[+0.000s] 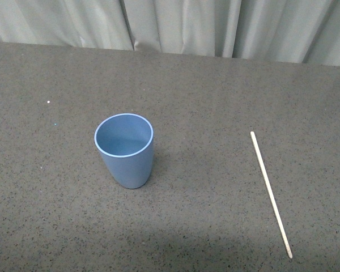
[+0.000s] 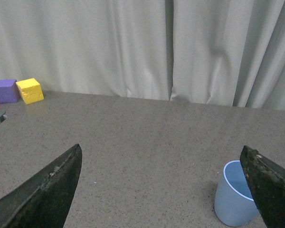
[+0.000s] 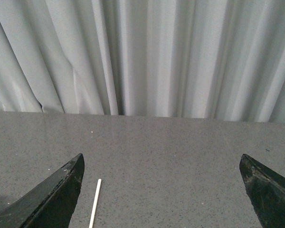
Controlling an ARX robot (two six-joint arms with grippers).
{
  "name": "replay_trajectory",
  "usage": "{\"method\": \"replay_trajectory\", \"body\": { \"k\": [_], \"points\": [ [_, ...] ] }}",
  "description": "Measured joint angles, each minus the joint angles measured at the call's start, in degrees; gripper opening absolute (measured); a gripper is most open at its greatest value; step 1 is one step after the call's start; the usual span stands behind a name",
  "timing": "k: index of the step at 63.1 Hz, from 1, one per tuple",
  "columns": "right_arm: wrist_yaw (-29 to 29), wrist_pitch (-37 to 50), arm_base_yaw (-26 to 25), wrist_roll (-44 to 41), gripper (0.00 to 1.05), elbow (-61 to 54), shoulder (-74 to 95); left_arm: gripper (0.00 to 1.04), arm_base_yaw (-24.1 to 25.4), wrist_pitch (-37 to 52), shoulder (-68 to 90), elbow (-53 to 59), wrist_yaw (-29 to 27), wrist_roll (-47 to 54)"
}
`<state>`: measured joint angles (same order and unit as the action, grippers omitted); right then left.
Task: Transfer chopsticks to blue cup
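Note:
The blue cup [image 1: 124, 150] stands upright and empty on the dark speckled table, left of centre in the front view. The chopstick [image 1: 270, 193], a thin pale stick, lies flat on the table to the cup's right, running from far to near. Neither arm shows in the front view. In the left wrist view my left gripper [image 2: 164, 190] is open and empty above the table, and the cup [image 2: 232, 202] sits beside one of its fingers [image 2: 270, 187]. In the right wrist view my right gripper [image 3: 161, 190] is open and empty, and the chopstick's end [image 3: 95, 204] lies near one finger [image 3: 52, 197].
A grey curtain [image 1: 215, 25] hangs along the table's far edge. In the left wrist view a yellow block [image 2: 30, 90], a purple block [image 2: 5, 90] and part of an orange one stand at the table's far corner by the curtain.

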<state>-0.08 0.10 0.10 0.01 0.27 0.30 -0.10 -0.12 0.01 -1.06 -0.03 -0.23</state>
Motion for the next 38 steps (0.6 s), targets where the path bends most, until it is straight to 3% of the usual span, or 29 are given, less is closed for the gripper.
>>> {"method": "replay_trajectory", "body": {
  "k": [19, 25, 27, 38],
  "points": [
    [0.04, -0.02, 0.00, -0.07, 0.95, 0.00, 0.02, 0.98, 0.00, 0.00, 0.00, 0.00, 0.00, 0.00],
    [15.85, -2.45, 5.27, -9.22, 0.95, 1.73, 6.23, 0.98, 0.00, 0.00, 0.00, 0.00, -0.09, 0.00],
    [17.49, -2.29, 6.16, -11.23, 0.95, 2.40, 9.84, 0.98, 0.00, 0.00, 0.00, 0.00, -0.09, 0.00],
    [11.32, 5.25, 6.97, -11.08, 0.95, 8.35, 34.82, 0.98, 0.00, 0.00, 0.00, 0.00, 0.02, 0.00]
  ]
}}
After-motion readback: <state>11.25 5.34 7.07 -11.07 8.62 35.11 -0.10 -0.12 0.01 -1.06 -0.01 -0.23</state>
